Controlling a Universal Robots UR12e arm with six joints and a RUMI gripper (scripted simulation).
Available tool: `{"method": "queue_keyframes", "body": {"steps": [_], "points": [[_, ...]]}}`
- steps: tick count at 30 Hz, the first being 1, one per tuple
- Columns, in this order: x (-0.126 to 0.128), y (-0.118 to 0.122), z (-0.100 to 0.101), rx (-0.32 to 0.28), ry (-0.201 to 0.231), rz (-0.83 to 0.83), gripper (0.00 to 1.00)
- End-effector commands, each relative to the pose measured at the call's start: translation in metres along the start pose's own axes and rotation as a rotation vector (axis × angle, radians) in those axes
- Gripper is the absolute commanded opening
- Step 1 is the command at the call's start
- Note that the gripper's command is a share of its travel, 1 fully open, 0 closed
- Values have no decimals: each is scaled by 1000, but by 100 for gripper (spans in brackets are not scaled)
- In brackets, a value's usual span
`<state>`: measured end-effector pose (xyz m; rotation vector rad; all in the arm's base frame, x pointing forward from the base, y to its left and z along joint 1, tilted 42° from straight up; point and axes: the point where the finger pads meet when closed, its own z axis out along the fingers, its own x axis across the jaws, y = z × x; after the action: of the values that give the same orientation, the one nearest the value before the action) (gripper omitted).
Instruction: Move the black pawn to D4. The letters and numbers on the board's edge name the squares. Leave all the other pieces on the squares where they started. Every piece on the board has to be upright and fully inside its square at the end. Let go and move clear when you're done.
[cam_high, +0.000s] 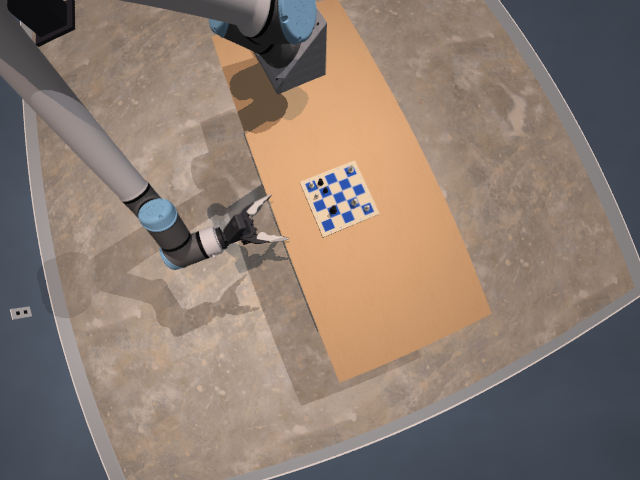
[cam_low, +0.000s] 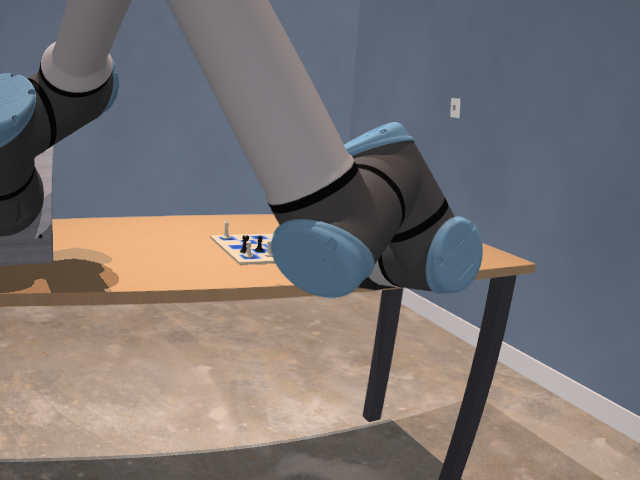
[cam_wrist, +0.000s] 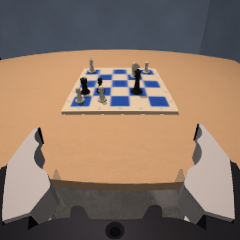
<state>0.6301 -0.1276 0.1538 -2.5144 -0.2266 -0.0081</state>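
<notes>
At the table's long edge: the gripper (cam_high: 277, 218) hangs level with its tips just over the rim of the table (cam_high: 372, 289), pointed toward the chessboard (cam_wrist: 120, 110).
Gripper state: spread wide, jaws fully apart, nothing between them.
Fingers: both pale fingers frame the wrist view left and right, with the board centred well ahead.
Black pawn: the small black pawn (cam_wrist: 99, 81) stands upright on the board's near left part, apart from the gripper and not yet approached.
Close neighbours: a larger black piece (cam_wrist: 84, 86) stands just to the pawn's left, a white piece (cam_wrist: 102, 93) just in front of it, and another white piece (cam_wrist: 79, 95) sits at the near corner.
Farther pieces: a tall black piece (cam_wrist: 136, 82) stands right of centre; white pieces (cam_wrist: 135, 68) line the far side.
D4: the edge lettering is too small to read, so I cannot tell which square it is.
Risk, approach: coming in low and level, as now, would likely sweep the white piece in front before reaching the pawn.
Risk, grasp: jaws this wide, dropped over the pawn, could knock the black neighbour or tip it off its square.
Risk, carry: a low carry across the board may clip the tall black piece.
Open room: bare table lies between the gripper and the board, and air above the pieces is free; a top-down descent looks safest.
Edges: the board sits well inside the table, far from every table rim.
</notes>
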Motion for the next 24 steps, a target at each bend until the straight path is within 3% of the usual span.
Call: {"method": "queue_keyframes", "body": {"steps": [1,13,24], "points": [[0,0,0,0,1,0,100],[2,-12,-4,7,-1,-3,100],[2,-79,-16,11,-3,0,100]]}}
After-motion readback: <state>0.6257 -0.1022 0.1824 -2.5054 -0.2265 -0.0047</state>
